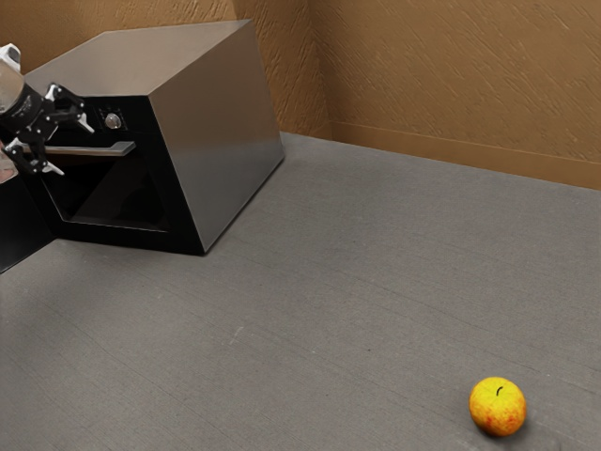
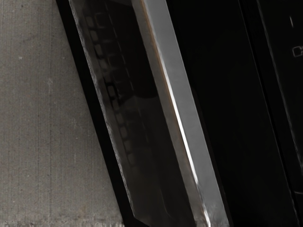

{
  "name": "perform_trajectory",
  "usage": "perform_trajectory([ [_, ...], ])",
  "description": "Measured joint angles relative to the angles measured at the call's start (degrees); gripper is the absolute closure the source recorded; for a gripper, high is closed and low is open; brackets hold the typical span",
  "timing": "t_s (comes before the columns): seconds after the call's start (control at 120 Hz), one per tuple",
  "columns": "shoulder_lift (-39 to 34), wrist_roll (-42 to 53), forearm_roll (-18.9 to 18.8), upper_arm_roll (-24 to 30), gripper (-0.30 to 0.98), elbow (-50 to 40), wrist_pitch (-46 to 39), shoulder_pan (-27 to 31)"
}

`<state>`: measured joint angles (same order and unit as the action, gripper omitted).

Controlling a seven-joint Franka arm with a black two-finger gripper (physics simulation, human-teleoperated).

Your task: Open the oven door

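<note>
My gripper [image 1: 73, 148] is at the exterior view's upper left, in front of the oven [image 1: 218, 127]. Its two fingers are spread, one tip higher than the handle [image 1: 115, 149] and the other lower, near the bar's far-left part. Whether either tip touches the bar cannot be told. The dark-windowed oven door [image 1: 127, 193] looks closed, flush with the oven's front. In the wrist view, the grey metal handle [image 2: 177, 97] runs slantwise before my hand, with the door's dark glass [image 2: 137, 123] alongside it.
A round knob [image 1: 114, 121] sits on the panel over the door. The grey table [image 1: 310, 310] extends toward the exterior view's right, where a yellow-red apple [image 1: 498, 407] lies near the lower edge. Brown walls [image 1: 451, 85] stand behind. Something black [image 1: 23, 221] is at the far left.
</note>
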<state>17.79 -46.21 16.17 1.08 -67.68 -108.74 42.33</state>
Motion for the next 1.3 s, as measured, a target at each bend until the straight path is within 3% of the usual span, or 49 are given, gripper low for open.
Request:
perform_trajectory([
  [1.075,4.62,-3.02,2.41,-1.03,0.00,-0.67,-2.83,0.59],
  [1.3,-3.28,-3.32,3.42,-1.18,0.00,-13.66,-6.11,-0.35],
])
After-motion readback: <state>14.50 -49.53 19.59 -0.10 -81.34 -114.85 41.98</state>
